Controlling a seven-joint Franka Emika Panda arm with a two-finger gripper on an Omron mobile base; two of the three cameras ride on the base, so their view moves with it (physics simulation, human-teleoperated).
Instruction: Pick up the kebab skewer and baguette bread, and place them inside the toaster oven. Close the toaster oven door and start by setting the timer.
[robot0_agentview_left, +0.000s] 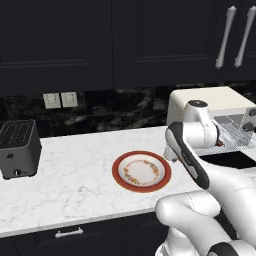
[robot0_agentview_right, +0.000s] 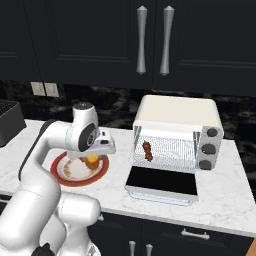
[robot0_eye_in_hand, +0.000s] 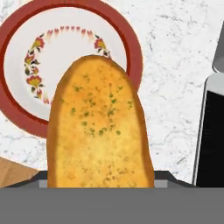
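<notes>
A: Step check. The short stick strung with dark red-brown meat chunks, the kebab skewer (robot0_agentview_right: 147, 150), already sits on the wire rack inside the cream-white boxy toaster oven (robot0_agentview_right: 176, 131). So item 1 of 2 looks done.

B: And the loaf?

A: The golden-orange elongated baguette bread (robot0_eye_in_hand: 99, 127) is up off the red-rimmed floral plate (robot0_agentview_left: 141, 171), clamped in the two-finger gripper (robot0_agentview_right: 92, 159). In the hand view it stands straight out of the jaws, plate and white marble counter (robot0_agentview_left: 70, 185) below it. Plate looks bare otherwise.

B: Door?

A: The dark glass toaster oven door (robot0_agentview_right: 162, 182) with the white frame lies dropped flat, open, to the robot's right of the plate.

B: Next?

A: My read: carry the bread across over the lowered door and onto the rack beside the skewer without knocking it. Door and timer knob not yet done.
</notes>
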